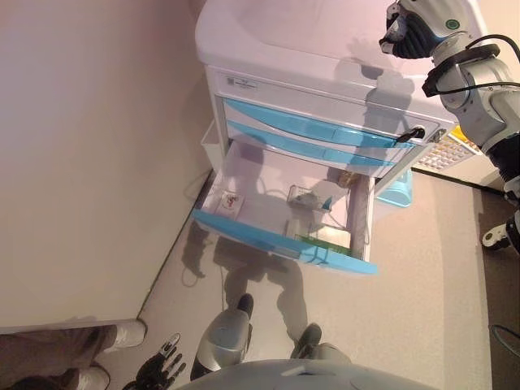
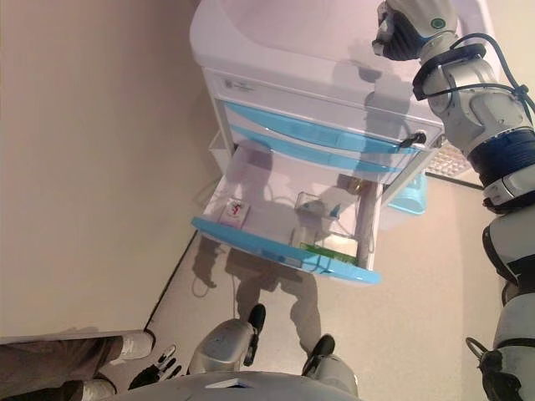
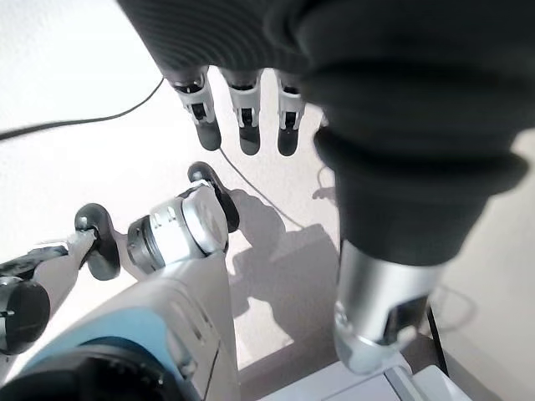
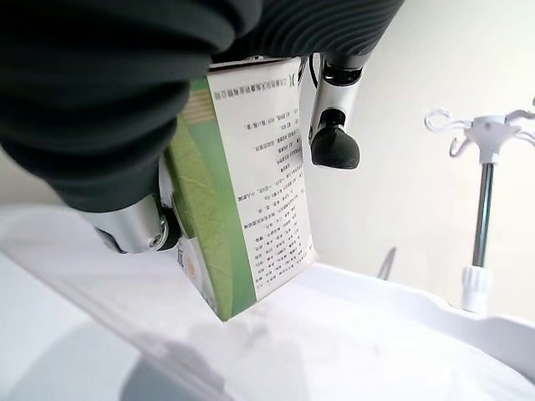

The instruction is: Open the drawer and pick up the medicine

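Observation:
My right hand (image 1: 410, 36) is up over the white cabinet's top (image 1: 284, 32). In the right wrist view its fingers (image 4: 334, 142) and thumb are shut on a green and white medicine box (image 4: 242, 184), held upright with its lower corner close to the cabinet top (image 4: 376, 334). The cabinet's bottom blue-fronted drawer (image 1: 284, 244) stands pulled open. Inside lie a small packet (image 1: 231, 200), a clear container (image 1: 302, 195) and a green box (image 1: 325, 240). My left hand (image 1: 162, 361) hangs low by the floor, its fingers (image 3: 242, 117) straight and empty.
Two shut blue drawers (image 1: 317, 130) sit above the open one. A wall (image 1: 89, 146) runs along the left. A person's shoes (image 1: 122, 333) show at the lower left. A light blue bin (image 1: 398, 191) stands right of the cabinet. An IV stand (image 4: 485, 167) rises behind the cabinet.

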Robot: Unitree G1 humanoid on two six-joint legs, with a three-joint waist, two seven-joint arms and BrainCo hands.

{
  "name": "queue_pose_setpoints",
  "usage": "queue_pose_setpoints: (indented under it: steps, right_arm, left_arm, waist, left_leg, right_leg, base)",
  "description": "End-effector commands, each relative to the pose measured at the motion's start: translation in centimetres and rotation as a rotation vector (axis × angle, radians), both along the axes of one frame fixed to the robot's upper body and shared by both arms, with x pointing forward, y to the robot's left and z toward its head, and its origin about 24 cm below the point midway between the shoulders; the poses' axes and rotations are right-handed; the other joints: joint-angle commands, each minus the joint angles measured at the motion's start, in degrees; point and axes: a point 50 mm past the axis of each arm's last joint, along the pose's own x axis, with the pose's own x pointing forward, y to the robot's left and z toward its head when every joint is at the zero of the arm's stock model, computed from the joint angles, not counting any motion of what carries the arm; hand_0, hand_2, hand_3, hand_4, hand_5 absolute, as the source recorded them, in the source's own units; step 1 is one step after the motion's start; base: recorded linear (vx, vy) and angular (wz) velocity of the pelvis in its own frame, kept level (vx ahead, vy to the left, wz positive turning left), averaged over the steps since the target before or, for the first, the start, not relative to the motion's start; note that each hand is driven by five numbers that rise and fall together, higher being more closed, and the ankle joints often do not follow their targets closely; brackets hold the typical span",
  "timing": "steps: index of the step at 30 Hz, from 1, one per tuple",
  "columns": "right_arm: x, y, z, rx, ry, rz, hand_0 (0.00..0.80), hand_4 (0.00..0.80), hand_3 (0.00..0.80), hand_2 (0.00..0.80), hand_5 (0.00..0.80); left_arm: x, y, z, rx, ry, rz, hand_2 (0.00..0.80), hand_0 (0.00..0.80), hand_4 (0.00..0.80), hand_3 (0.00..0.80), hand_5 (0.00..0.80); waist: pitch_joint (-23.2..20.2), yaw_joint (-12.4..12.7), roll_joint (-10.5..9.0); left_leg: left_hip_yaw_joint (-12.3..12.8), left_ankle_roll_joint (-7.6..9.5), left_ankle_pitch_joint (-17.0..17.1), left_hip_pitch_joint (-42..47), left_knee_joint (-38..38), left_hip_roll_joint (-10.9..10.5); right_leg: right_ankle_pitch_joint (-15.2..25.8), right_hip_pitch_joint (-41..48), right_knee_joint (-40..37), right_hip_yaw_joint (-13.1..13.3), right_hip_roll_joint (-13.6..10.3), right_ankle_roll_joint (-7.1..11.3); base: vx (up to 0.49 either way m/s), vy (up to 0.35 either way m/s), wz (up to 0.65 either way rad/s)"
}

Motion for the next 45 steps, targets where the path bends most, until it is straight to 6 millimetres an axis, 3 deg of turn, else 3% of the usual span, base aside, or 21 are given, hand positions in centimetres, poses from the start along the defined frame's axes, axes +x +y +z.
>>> queue_pose_setpoints:
  steps: [1,7,12,13,14,23,30,34,41,45]
  right_arm:
    - [-1.3,-0.3,5.8,-0.093,-0.197,-0.045,0.800,0.800,0.800,0.800,0.800]
    - [-1.2,-2.7,5.5,-0.130,-0.220,-0.153,0.800,0.800,0.800,0.800,0.800]
    - [-1.5,-4.7,6.0,-0.186,-0.261,-0.274,0.800,0.800,0.800,0.800,0.800]
    - [-1.6,-5.0,6.1,-0.178,-0.270,-0.287,0.314,0.314,0.314,0.314,0.314]
    - [-1.7,-5.6,6.2,-0.202,-0.265,-0.347,0.000,0.000,0.000,0.000,0.000]
    - [-2.8,-7.2,7.5,-0.308,-0.423,-0.509,0.000,0.000,0.000,0.000,0.000]
    - [-3.9,-6.6,9.2,-0.380,-0.577,-0.502,0.000,0.000,0.000,0.000,0.000]
    - [-4.2,-4.9,10.0,-0.394,-0.631,-0.400,0.000,0.000,0.000,0.000,0.000]
    - [-5.0,0.1,11.1,-0.391,-0.710,-0.114,0.000,0.000,0.000,0.000,0.000]
    - [-6.2,3.9,11.5,-0.323,-0.708,0.110,0.000,0.000,0.000,0.000,0.000]
  left_arm:
    - [0.1,0.9,0.4,0.011,-0.006,-0.037,0.000,0.000,0.000,0.000,0.000]
    - [-0.3,0.9,0.3,0.004,0.005,-0.041,0.000,0.000,0.000,0.000,0.000]
    - [0.5,0.7,0.5,-0.014,-0.012,-0.038,0.000,0.000,0.000,0.000,0.000]
    - [0.6,0.7,0.5,-0.018,-0.015,-0.039,0.000,0.000,0.000,0.000,0.000]
    - [0.7,0.7,0.6,-0.026,-0.015,-0.047,0.000,0.000,0.000,0.000,0.000]
    - [0.3,0.2,0.4,-0.045,0.002,-0.056,0.000,0.000,0.000,0.000,0.000]
    - [0.0,0.1,0.5,-0.060,-0.010,-0.074,0.000,0.000,0.000,0.000,0.000]
    - [-0.7,0.5,0.6,-0.058,-0.005,-0.085,0.000,0.000,0.000,0.000,0.000]
    - [-1.2,1.0,0.8,-0.050,-0.015,-0.112,0.000,0.000,0.000,0.000,0.000]
    - [-1.0,1.4,0.9,0.001,-0.034,-0.154,0.000,0.000,0.000,0.000,0.000]
  waist:
    - [0.40,1.83,0.08]
    - [1.37,2.90,0.99]
    - [1.93,3.45,2.23]
    - [1.99,3.48,2.42]
    - [2.10,3.56,2.75]
    - [2.66,4.72,4.03]
    - [2.52,4.81,4.25]
    - [2.03,4.43,3.72]
    - [0.43,2.63,2.52]
    - [-0.56,0.69,1.84]
  left_leg:
    - [-1.92,0.86,-4.42,1.64,-4.42,-3.61]
    - [-2.61,0.73,-4.20,0.47,-3.81,-3.97]
    - [-3.18,0.66,-3.78,-0.25,-3.72,-4.02]
    - [-3.21,0.63,-3.70,-0.39,-3.73,-4.02]
    - [-3.21,0.64,-3.58,-0.61,-3.79,-4.03]
    - [-3.72,0.55,-3.27,-1.53,-3.21,-4.43]
    - [-3.59,0.51,-3.21,-1.56,-3.26,-4.56]
    - [-3.25,0.51,-3.44,-1.05,-3.19,-4.47]
    - [-1.69,0.38,-3.83,0.27,-3.43,-3.70]
    - [-0.25,0.37,-3.87,1.30,-4.13,-3.06]
  right_leg:
    - [-5.71,0.07,9.85,0.33,-2.78,1.51]
    - [-5.92,-0.43,9.50,-0.28,-3.27,1.26]
    - [-6.23,-1.03,9.50,-0.56,-3.51,1.13]
    - [-6.24,-1.10,9.42,-0.54,-3.51,1.10]
    - [-6.33,-1.20,9.21,-0.59,-3.54,1.04]
    - [-6.65,-1.08,8.54,-1.48,-3.99,0.79]
    - [-6.65,-0.96,8.33,-1.71,-3.87,0.83]
    - [-6.46,-0.30,7.79,-1.69,-3.75,0.98]
    - [-6.44,0.95,6.60,-0.82,-3.00,1.50]
    - [-6.38,0.99,6.29,0.22,-2.27,1.90]
  base:
    - [0.016,0.013,0.10]
    - [0.008,0.007,0.03]
    - [0.007,0.013,0.03]
    - [-0.015,0.026,0.06]
    - [-0.024,0.023,0.04]
    - [0.000,0.000,0.00]
    - [0.000,0.000,0.00]
    - [0.002,-0.008,-0.01]
    - [-0.004,-0.043,-0.09]
    - [-0.033,-0.048,-0.12]
